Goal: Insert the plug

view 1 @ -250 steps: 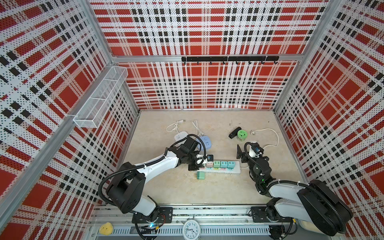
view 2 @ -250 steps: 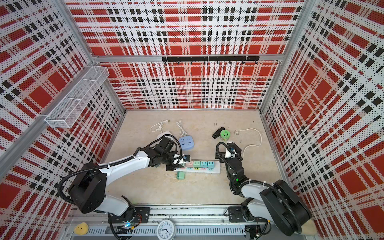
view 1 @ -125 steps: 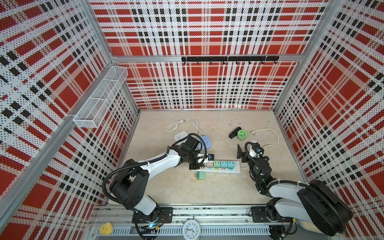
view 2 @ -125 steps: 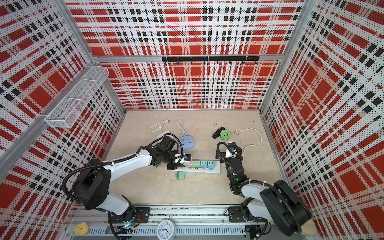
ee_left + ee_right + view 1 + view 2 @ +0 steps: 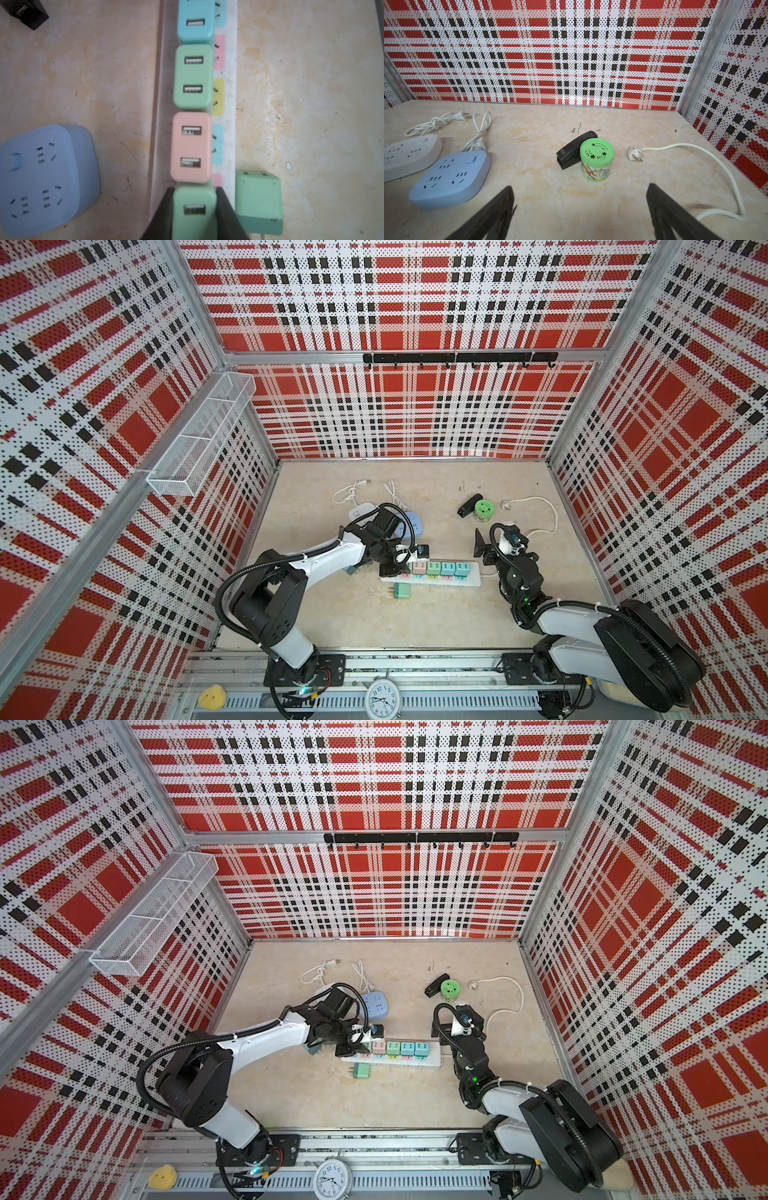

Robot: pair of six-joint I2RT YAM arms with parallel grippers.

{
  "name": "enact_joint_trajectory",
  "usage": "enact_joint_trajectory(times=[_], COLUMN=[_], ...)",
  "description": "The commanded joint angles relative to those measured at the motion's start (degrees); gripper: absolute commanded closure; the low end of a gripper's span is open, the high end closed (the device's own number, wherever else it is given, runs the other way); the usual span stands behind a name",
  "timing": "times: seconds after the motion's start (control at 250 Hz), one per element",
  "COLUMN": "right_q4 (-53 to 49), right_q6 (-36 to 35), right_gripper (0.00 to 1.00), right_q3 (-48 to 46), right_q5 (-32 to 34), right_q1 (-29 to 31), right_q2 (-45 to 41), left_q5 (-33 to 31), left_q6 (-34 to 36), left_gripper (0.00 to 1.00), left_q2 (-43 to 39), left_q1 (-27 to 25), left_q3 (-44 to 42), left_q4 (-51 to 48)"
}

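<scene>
Firmly grips green plug (image 5: 194, 207) with left gripper (image 5: 194, 190) at power strip's (image 5: 230, 124) left end, just beside pink plug (image 5: 191, 147); possibly seated, hard to tell. Farther along, holds right gripper (image 5: 580, 186) spread wide, empty, past strip's right end.

Bright even light, faint shadows, bowed edges, soft blur on nearest green plug (image 5: 194, 212)

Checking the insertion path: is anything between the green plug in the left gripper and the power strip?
Nothing visible does. The left gripper holds the green plug over the end of the power strip, next to the pink plug; the socket beneath is hidden. A spare green plug lies beside the strip.
</scene>
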Motion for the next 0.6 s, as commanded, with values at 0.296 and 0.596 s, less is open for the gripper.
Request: enact_joint_trajectory(times=[0.296,0.596], right_q4=[1.1,0.6], right_q6=[0.4,0.7], right_gripper=[0.0,0.0], right_q3=[1.0,0.6], right_q5=[0.4,0.6], right_q1=[-0.2,-0.2], right_q2=[-0.7,-1.4], left_q5=[-3.7,-6.5], left_q6=[0.9,1.5], left_gripper=[1.0,1.0], left_q2=[4.9,10.0], left_q1=[-1.3,-3.1], left_q3=[2.5,5.5], left_q4=[-3.7,-7.1])
